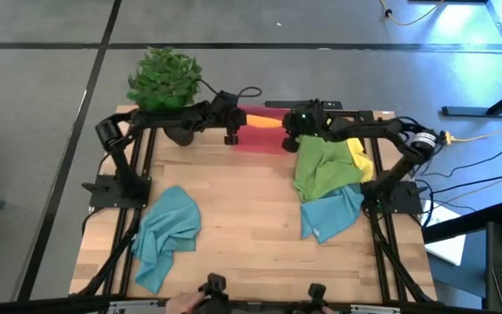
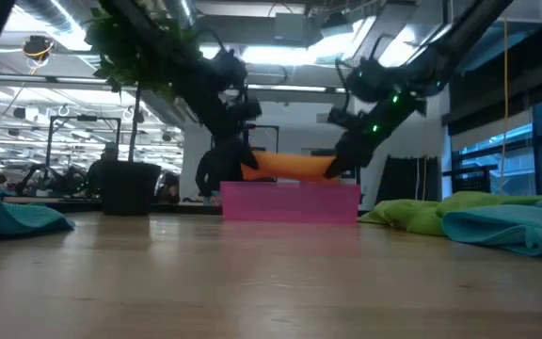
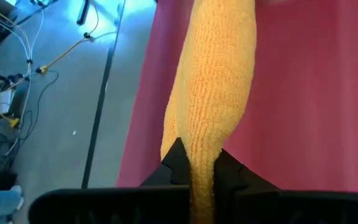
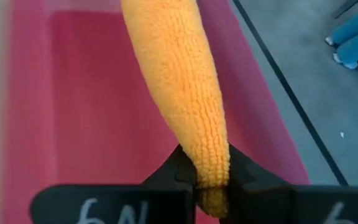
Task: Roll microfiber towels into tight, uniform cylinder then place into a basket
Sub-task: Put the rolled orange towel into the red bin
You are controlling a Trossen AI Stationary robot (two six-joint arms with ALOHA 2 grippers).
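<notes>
Orange towel (image 1: 267, 121) roll over basket (image 1: 260, 139), ends clenched by left pincer (image 3: 199, 177) and right pincer (image 4: 211, 177).

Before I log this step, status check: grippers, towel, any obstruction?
Left gripper and right gripper shut on opposite ends of rolled orange microfiber towel. Towel held over red-pink plastic basket. Nothing blocking the drop.

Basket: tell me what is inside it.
Over the basket hangs the rolled orange towel, pinched at its ends by the left gripper and right gripper. The wrist views show bare floor; its corners are hidden.
</notes>
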